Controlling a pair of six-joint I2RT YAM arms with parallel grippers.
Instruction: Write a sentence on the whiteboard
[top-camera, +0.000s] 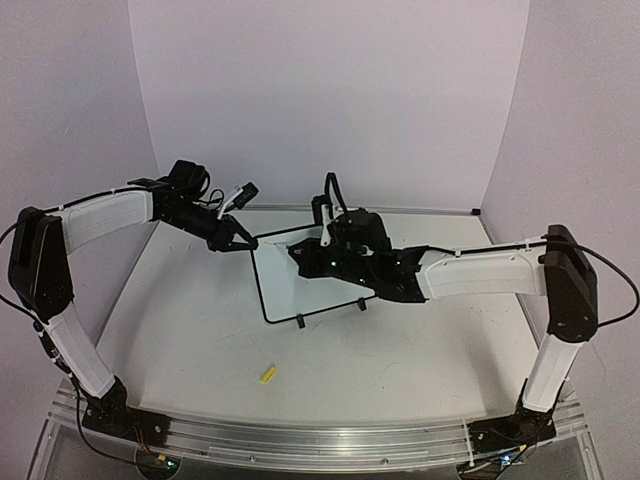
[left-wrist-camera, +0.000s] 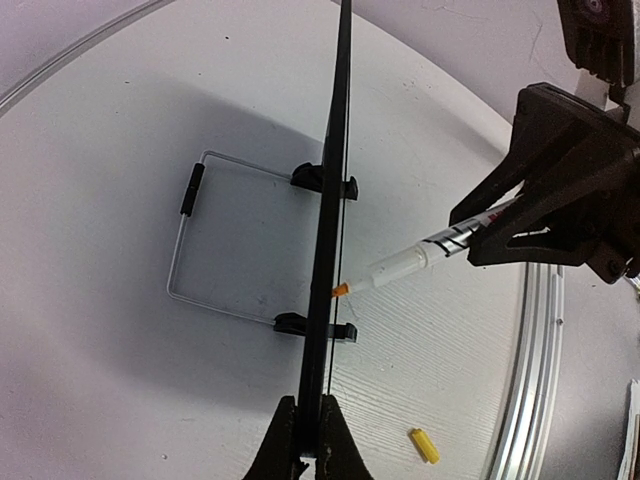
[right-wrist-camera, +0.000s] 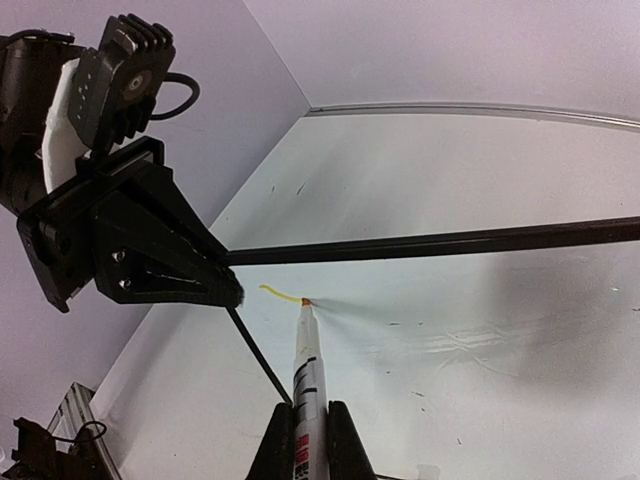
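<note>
The whiteboard stands tilted on the table, white with a thin black frame. My left gripper is shut on its upper left edge; in the left wrist view the board shows edge-on between those fingers. My right gripper is shut on a white marker, whose orange tip touches the board face. Of the sentence, only a short yellow stroke shows beside the tip. The left wrist view shows the marker in the right gripper.
A yellow marker cap lies on the table in front of the board, also in the left wrist view. Two black clip feet and a wire stand hold the board up. An aluminium rail runs along the near edge.
</note>
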